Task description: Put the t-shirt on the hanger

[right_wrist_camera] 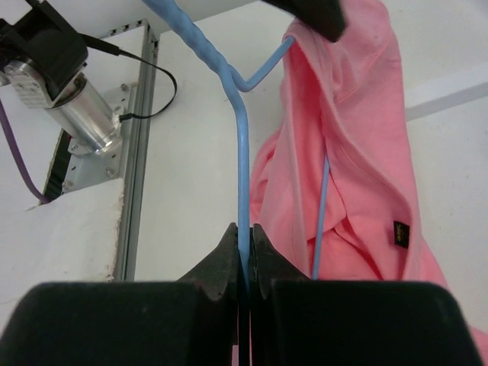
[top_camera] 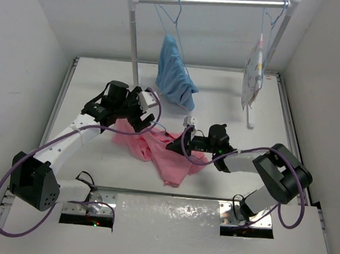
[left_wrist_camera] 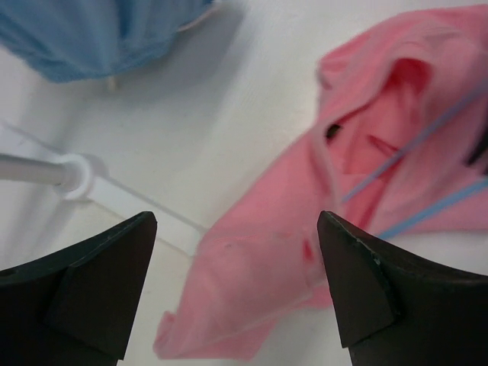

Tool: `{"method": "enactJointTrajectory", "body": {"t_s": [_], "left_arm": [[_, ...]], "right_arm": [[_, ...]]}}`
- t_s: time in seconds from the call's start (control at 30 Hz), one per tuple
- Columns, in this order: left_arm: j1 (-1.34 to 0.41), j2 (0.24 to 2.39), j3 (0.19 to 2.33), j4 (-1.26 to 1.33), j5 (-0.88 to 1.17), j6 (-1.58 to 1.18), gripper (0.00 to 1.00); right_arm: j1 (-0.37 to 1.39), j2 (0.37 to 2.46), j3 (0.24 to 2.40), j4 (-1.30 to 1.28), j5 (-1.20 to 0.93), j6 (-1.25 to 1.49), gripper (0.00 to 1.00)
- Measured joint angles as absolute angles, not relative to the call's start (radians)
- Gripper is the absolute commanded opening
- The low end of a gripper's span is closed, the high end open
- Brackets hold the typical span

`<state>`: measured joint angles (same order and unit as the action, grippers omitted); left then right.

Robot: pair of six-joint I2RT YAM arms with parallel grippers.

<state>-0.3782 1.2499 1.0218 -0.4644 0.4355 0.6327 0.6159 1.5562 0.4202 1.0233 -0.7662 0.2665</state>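
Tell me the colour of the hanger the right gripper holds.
Light blue; the hanger shows best in the right wrist view.

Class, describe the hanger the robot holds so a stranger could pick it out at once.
Find the white clothes rail at the back of the table, then the pink t-shirt heaped before it. The hanger is the thin blue wire running through that shirt, pinched in the right gripper; the other two hangers hang on the rail.

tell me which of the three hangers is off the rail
The hanger clamped in the right gripper, partly inside the t-shirt; the other two hang from the rail bearing blue cloth and white cloth.
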Motion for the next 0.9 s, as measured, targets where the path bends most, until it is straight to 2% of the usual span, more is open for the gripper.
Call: {"method": "enactJointTrajectory", "body": {"t_s": [0.2, 0.53, 0.9], "left_arm": [[-0.377, 1.279, 0.929, -0.273, 0.189, 0.635, 0.83], [-0.382, 1.330, 0.919, -0.111, -0.098, 0.758, 0.83], [-0.429, 1.399, 0.798, 0.107, -0.410, 0.891, 0.81]], "right_arm": [[0.606, 1.569, 0.415, 0.992, -0.743, 0.282, 0.00], [0.604, 1.591, 0.415, 1.002, -0.725, 0.307, 0.00], [0.604, 1.621, 0.416, 0.991, -0.710, 0.318, 0.00]]}}
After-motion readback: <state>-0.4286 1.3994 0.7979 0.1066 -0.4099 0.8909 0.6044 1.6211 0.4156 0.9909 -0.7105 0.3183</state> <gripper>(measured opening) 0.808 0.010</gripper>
